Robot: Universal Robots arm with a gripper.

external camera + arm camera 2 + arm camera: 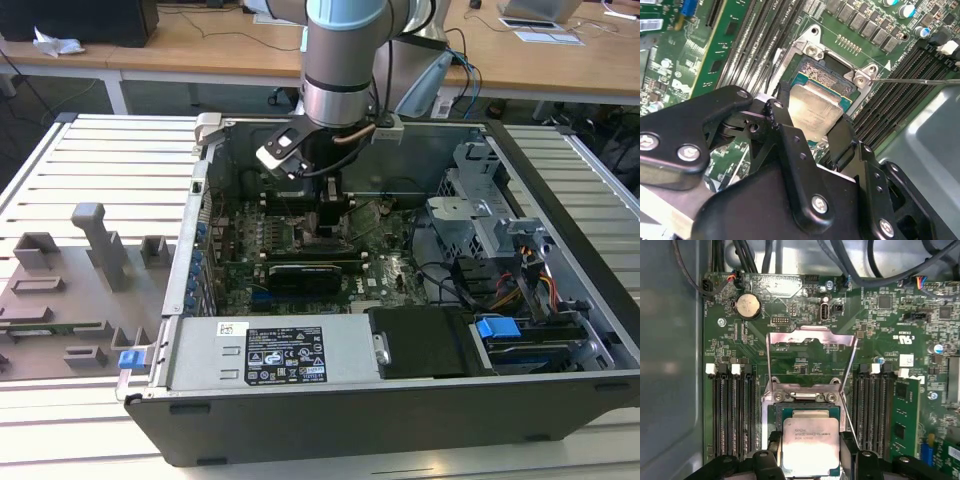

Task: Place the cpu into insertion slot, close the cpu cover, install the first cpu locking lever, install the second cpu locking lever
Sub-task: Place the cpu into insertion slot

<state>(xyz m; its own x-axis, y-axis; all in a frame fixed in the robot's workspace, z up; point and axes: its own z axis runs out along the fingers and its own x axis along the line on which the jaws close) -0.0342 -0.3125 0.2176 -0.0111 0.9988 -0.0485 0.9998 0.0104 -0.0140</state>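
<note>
Cpu (810, 446) hangs just over insertion slot (807, 411), gripper (810, 439) clamped on two opposite edges; cpu cover (790, 337) stands open. Judged light, rigid, smooth-topped, fragile underneath: hold by edges only, gentle force.

Memory slots (732, 412) flank the insertion slot (802, 398) (cpu cover (812, 336) stands open).

One open dark computer case (300, 420) holds one green circuit board (880, 340), one dull silver-grey square cpu (810, 445), one thin silvery metal cpu cover (812, 336) and one round silver coin battery (748, 306), beneath one robot arm (340, 50).
</note>
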